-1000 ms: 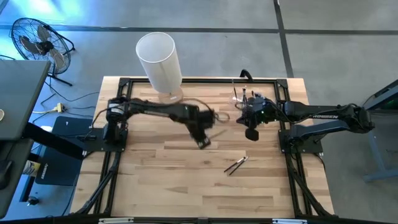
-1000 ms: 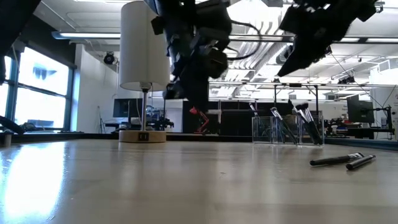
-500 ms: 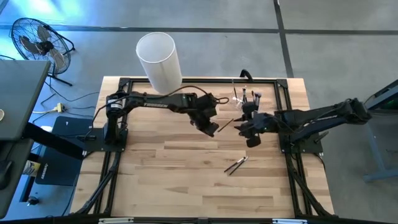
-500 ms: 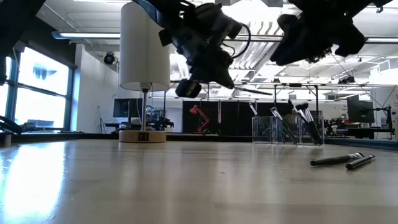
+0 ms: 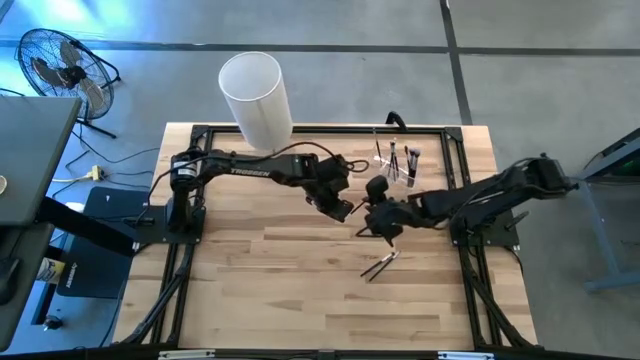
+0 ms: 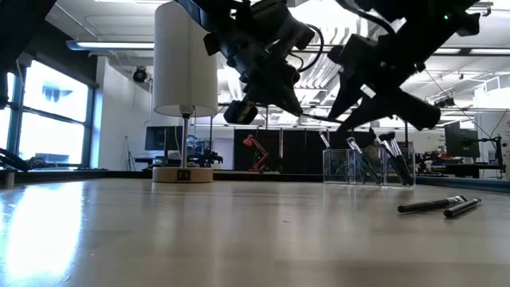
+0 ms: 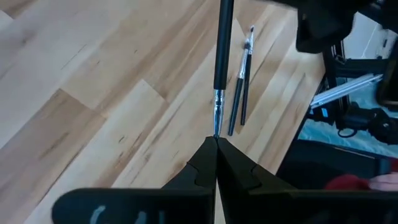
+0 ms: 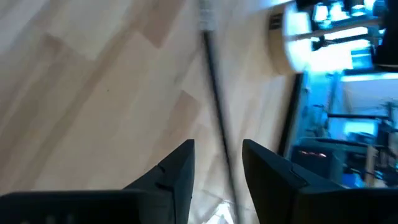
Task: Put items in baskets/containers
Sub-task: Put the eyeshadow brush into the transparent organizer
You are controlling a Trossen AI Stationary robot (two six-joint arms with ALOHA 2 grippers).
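We see a tabletop point(image 5: 260, 280) of pale, blond wood laid in butcher-block strips, framed in black. The tall cylinder point(image 5: 256, 98) is plain white on a tan wooden base point(image 6: 182, 174). The small holder point(image 6: 366, 167) is clear. The brush point(image 7: 221, 59) has a glossy black handle with a silvery ferrule; the two loose brushes point(image 5: 379, 265) are dark too. Both arms, the left gripper point(image 5: 343, 208) and the right gripper point(image 5: 385, 228) are black. The floor point(image 5: 540, 90) is grey.
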